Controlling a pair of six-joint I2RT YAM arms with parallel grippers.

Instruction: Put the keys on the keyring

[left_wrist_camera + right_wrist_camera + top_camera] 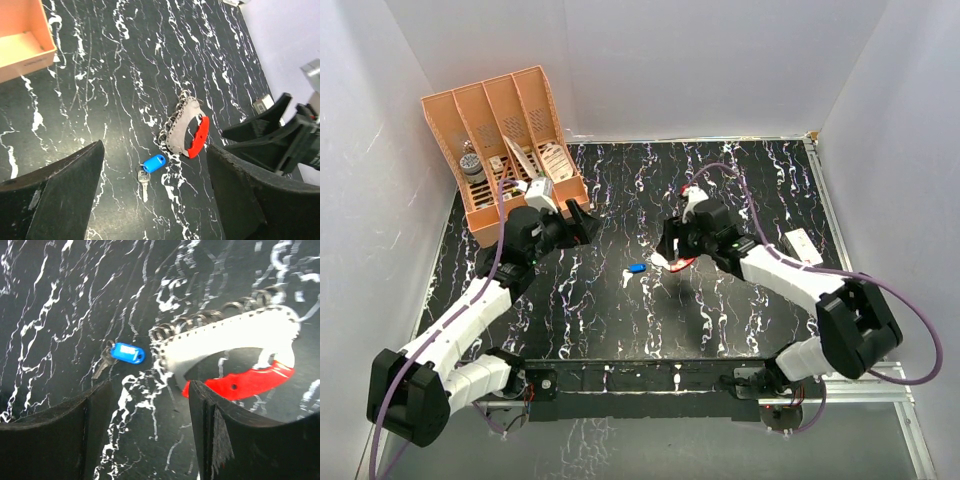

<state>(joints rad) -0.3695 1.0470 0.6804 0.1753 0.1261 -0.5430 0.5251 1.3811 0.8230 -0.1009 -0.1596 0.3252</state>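
Note:
The key (635,269), small and silver with a blue plastic head, lies flat on the black marbled table (620,330) near the middle. Just right of it lies the keyring (680,263), a D-shaped loop with a pale metal side carrying several small rings and a red side. In the left wrist view the key (153,163) sits below the keyring (187,131), apart from it. My left gripper (582,222) hovers open, back and left of the key. My right gripper (670,245) is open low over the keyring (225,340), its right finger (220,435) beside the red end; the key (127,353) is unheld.
An orange divided organizer (505,150) with a few items stands at the back left, close behind my left gripper. A small white object (798,243) lies behind my right arm. White walls enclose the table on three sides.

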